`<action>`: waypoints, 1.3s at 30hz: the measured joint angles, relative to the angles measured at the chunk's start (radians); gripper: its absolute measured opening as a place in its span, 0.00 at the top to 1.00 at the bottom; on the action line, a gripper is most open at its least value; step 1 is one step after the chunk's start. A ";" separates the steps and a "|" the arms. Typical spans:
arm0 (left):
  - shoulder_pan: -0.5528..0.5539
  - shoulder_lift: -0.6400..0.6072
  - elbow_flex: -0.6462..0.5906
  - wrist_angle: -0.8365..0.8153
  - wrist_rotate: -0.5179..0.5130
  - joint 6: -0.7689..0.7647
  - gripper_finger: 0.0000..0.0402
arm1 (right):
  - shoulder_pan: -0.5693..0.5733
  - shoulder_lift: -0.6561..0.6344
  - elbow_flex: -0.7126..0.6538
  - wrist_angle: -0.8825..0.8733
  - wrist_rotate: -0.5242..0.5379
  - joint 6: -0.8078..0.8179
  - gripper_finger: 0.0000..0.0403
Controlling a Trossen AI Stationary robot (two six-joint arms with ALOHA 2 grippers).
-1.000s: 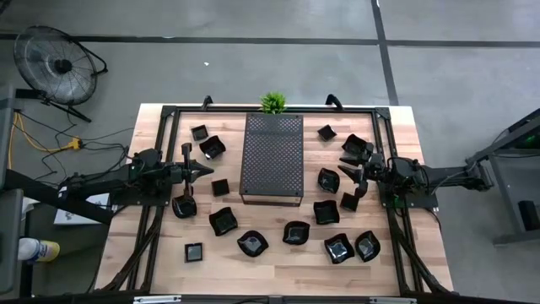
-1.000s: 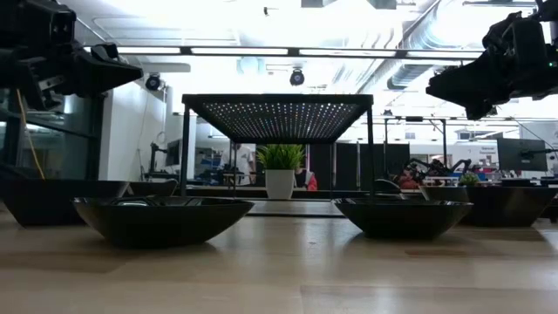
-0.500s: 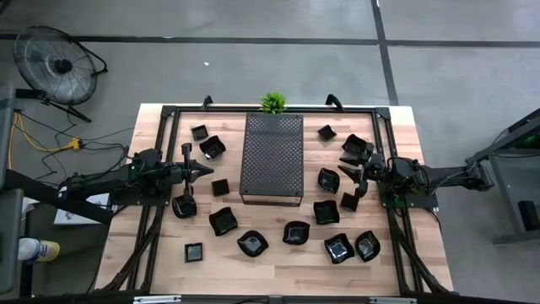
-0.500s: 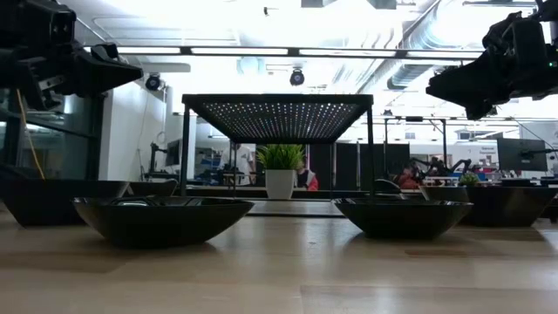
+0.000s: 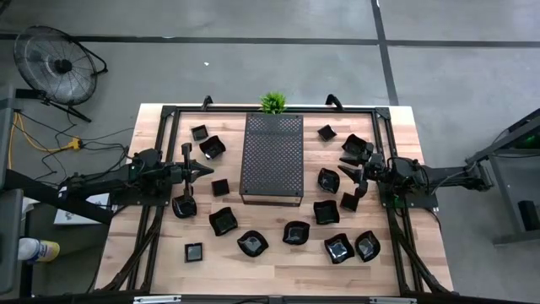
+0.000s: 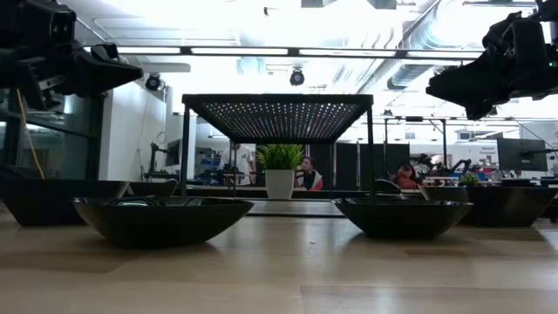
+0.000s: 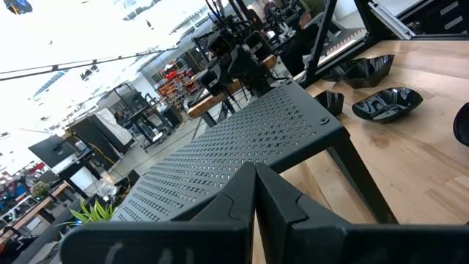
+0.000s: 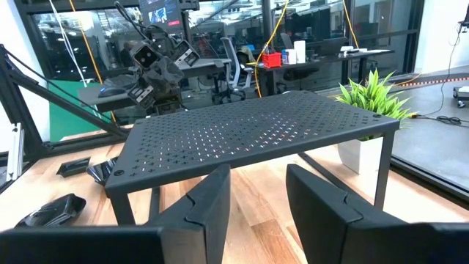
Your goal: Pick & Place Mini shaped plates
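Several small glossy black mini plates lie flat on the wooden table on both sides of the raised tray, for instance a square one (image 5: 194,252), a wavy one (image 5: 252,244) and a rounded one (image 5: 367,246). Two show close up in the low view (image 6: 161,218) (image 6: 403,215). My left gripper (image 5: 207,171) (image 7: 255,183) hovers shut above the table, left of the tray and pointing at it. My right gripper (image 5: 344,175) (image 8: 256,192) hovers open to the right of the tray, pointing at it, above the plates there (image 5: 328,180). Neither holds anything.
A dark perforated rectangular tray (image 5: 272,156) stands on legs in the table's middle. A small green plant (image 5: 272,103) in a white pot sits at its far end. A black frame (image 5: 160,127) runs around the table. People sit in the room beyond (image 6: 307,173).
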 joint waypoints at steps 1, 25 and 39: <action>0.000 0.000 0.000 0.000 0.000 0.000 1.00 | 0.000 0.000 0.000 0.000 0.000 0.000 0.68; 0.000 0.000 0.000 0.000 0.000 0.000 1.00 | -0.002 0.000 0.003 0.108 0.160 0.149 0.68; 0.000 0.000 0.000 0.000 0.000 0.000 1.00 | -0.002 0.077 0.234 -0.192 0.245 0.103 0.68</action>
